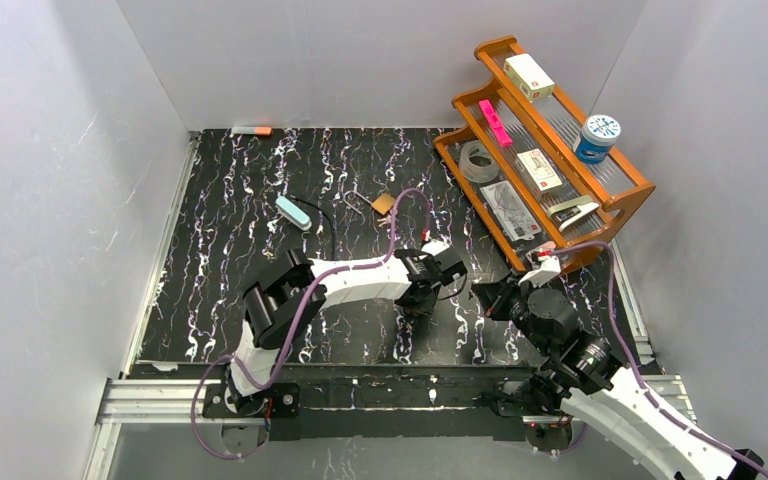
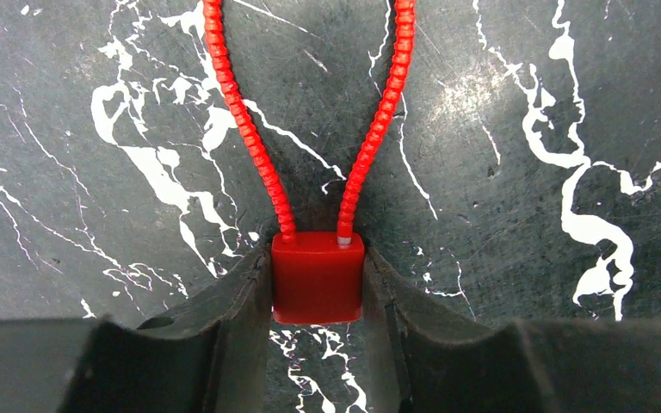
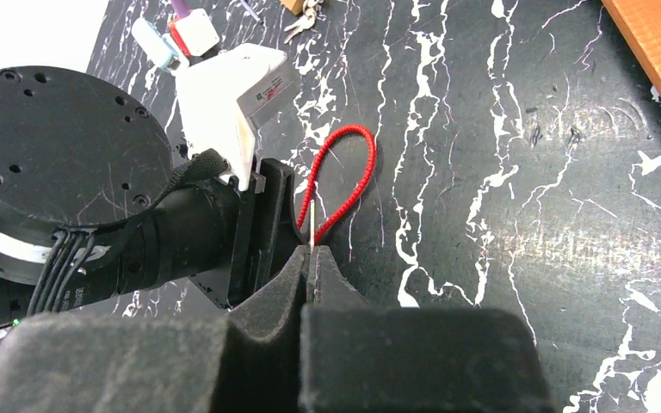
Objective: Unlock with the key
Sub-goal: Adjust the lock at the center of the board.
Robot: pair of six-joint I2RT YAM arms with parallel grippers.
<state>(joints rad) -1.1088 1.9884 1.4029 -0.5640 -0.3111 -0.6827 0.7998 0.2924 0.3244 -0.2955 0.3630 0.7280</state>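
Black marbled bench [image 1: 220,250] w/ both arms low over it: your L hand [image 2: 318,292] pinches the red lock body [image 2: 318,277] at bottom centre of the L wrist view, and its red cable loop [image 2: 250,138] runs off the top edge. R hand [image 3: 310,267] is pressed together on what looks like the key [image 3: 312,234] edge-on, a thin pale sliver mid-frame in the R wrist view, just beside the loop's base.

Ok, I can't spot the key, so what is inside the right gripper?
A thin pale sliver pokes out of the shut right gripper, toward the red cable loop. The pads hide the rest, so I cannot tell if it is the key.
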